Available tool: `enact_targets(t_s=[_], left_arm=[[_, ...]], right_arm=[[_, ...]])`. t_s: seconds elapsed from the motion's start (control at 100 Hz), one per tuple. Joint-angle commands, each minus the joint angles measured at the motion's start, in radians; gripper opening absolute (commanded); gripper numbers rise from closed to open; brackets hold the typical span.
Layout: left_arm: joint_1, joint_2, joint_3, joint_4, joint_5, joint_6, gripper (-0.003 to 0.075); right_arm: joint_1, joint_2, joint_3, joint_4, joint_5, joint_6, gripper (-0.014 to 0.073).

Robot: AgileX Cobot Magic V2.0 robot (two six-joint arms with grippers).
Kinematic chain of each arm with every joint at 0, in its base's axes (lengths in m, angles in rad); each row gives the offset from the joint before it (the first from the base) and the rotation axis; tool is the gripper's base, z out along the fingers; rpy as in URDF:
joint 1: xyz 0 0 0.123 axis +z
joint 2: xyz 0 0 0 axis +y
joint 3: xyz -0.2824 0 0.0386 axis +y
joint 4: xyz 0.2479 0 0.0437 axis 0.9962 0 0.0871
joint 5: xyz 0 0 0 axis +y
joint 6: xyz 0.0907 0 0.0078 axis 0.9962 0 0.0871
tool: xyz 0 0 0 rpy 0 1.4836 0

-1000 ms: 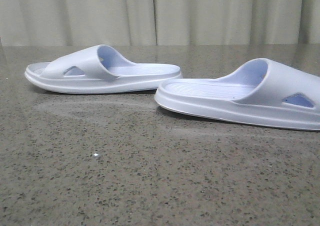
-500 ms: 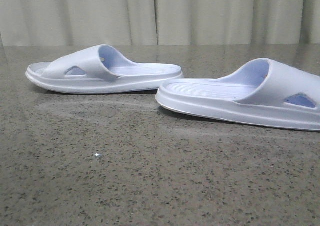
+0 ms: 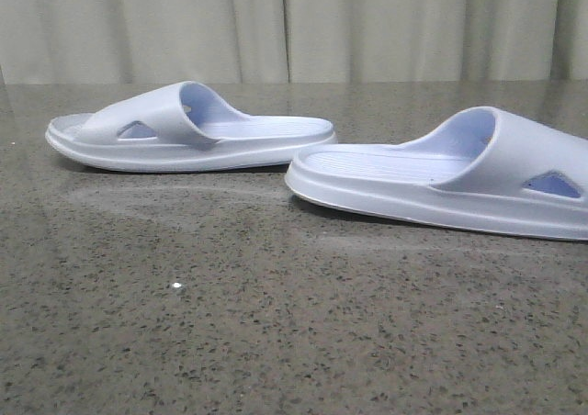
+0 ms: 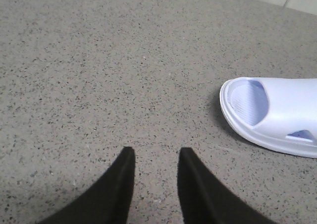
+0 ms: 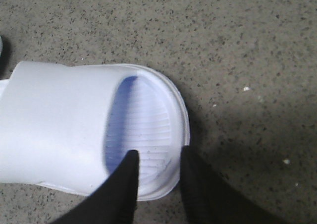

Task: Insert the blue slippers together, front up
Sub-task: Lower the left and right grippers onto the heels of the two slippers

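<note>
Two pale blue slippers lie sole-down on a speckled grey table [image 3: 276, 342], heels toward each other and just apart. The left slipper [image 3: 188, 128] sits farther back; the right slipper [image 3: 441, 178] runs off the frame's right edge. Pale curtains [image 3: 294, 25] hang behind.

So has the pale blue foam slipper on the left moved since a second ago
No. The left pale blue foam slipper sits in the same spot on the speckled stone table, its heel still behind the other slipper's heel.

left slipper [image 3: 188, 128] behind, right slipper [image 3: 446, 174] nearer, on table [image 3: 276, 323]
</note>
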Motion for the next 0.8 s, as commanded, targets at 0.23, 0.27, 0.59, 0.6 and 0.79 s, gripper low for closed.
enact_targets(t_s=[0.23, 0.27, 0.59, 0.6, 0.79], left_arm=[[0.0, 0.066, -0.037, -0.141, -0.067, 0.09, 0.0384], [0.0, 0.072, -0.037, -0.166, -0.067, 0.108, 0.0384], [0.0, 0.093, -0.037, -0.198, -0.067, 0.148, 0.0384], [0.0, 0.093, -0.037, -0.201, -0.067, 0.15, 0.0384], [0.0, 0.093, -0.037, -0.208, -0.067, 0.155, 0.0384]], right_arm=[[-0.07, 0.128, -0.127, -0.009, -0.02, -0.08, 0.0317], [-0.088, 0.151, -0.147, -0.001, 0.006, -0.108, 0.0317], [-0.288, 0.322, -0.244, 0.391, 0.296, -0.517, 0.0317], [-0.296, 0.328, -0.244, 0.398, 0.301, -0.529, 0.0317], [-0.332, 0.388, -0.244, 0.502, 0.398, -0.615, 0.0316]])
